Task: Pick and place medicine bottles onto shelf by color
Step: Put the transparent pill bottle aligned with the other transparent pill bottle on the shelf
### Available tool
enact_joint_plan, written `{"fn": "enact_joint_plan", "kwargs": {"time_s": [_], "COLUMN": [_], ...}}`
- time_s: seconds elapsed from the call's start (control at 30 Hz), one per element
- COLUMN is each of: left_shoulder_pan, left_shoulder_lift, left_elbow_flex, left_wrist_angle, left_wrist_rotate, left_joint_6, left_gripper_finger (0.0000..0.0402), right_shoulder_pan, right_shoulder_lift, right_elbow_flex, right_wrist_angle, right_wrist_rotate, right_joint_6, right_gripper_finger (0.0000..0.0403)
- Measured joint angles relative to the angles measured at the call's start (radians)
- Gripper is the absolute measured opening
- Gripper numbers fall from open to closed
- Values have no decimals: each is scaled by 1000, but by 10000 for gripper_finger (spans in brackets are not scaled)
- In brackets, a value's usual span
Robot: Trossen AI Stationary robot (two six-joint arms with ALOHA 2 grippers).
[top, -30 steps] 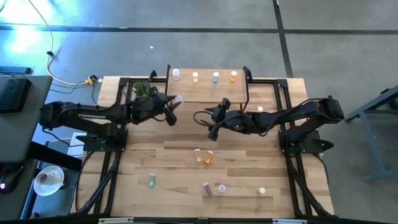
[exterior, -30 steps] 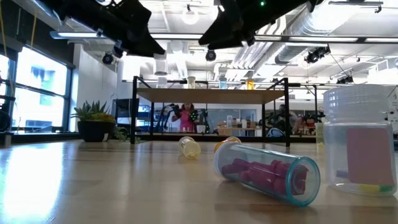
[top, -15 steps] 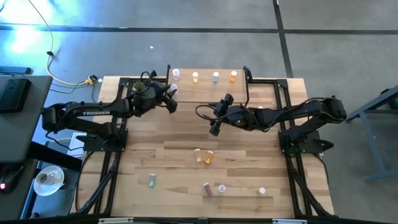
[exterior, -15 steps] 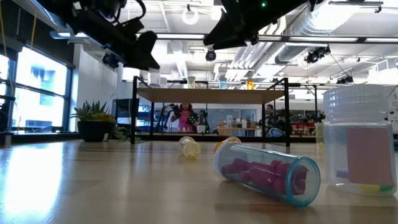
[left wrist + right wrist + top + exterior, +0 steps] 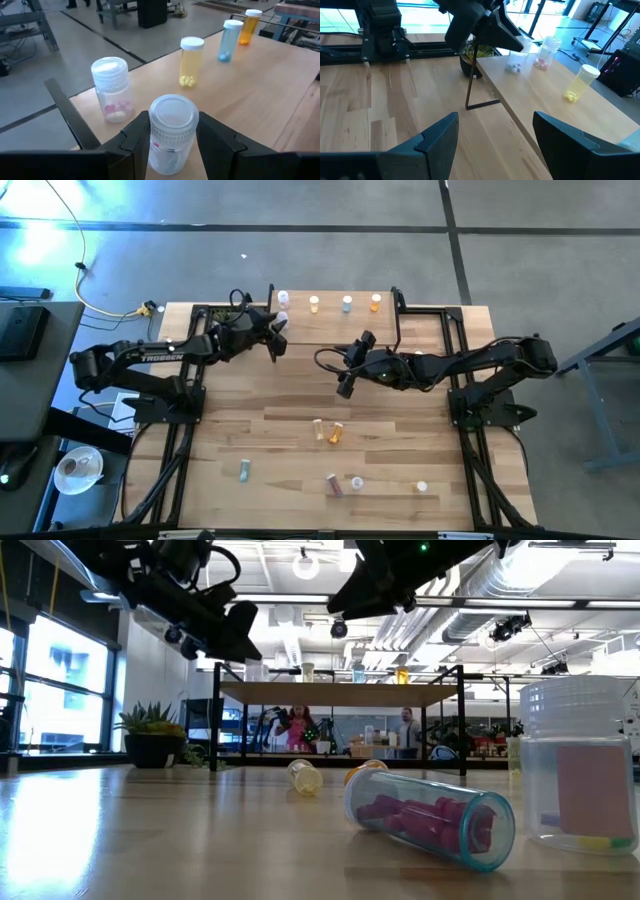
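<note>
Left gripper (image 5: 172, 145) pinches a clear ribbed-cap bottle (image 5: 172, 132) over the wooden shelf (image 5: 260, 85), perhaps touching; right gripper (image 5: 492, 137) spread.

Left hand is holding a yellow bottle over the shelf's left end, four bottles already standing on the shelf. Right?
Not quite. The bottle in the left hand is clear, with a white cap, not yellow; the left wrist view shows it. The rest holds: it is over the left end of the shelf, where four bottles already stand.

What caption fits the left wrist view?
Left pincer holds a clear bottle over the shelf beside four standing bottles.
</note>
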Motion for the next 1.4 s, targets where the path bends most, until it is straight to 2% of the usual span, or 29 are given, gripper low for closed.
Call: {"fn": "enact_joint_plan", "kwargs": {"time_s": [0.3, 0.6, 1.4], "left_shoulder_pan": [24, 24, 24], "left_shoulder_lift": [19, 21, 21], "left_elbow_flex": [2, 1, -1], "left_wrist_angle": [16, 22, 33], "left_wrist_rotate": [21, 17, 26], "left_joint_6": [-4, 0, 0], "left_gripper_finger": [130, 153, 157], "right_shoulder_pan": [0, 0, 0], "right_shoulder_lift": [0, 0, 0], "right_elbow_flex": [0, 0, 0], "right_wrist_angle": [0, -3, -8], "right_wrist_rotate": [0, 0, -1], "right_joint_6": [0, 0, 8], "right_gripper_finger": [247, 247, 247]}}
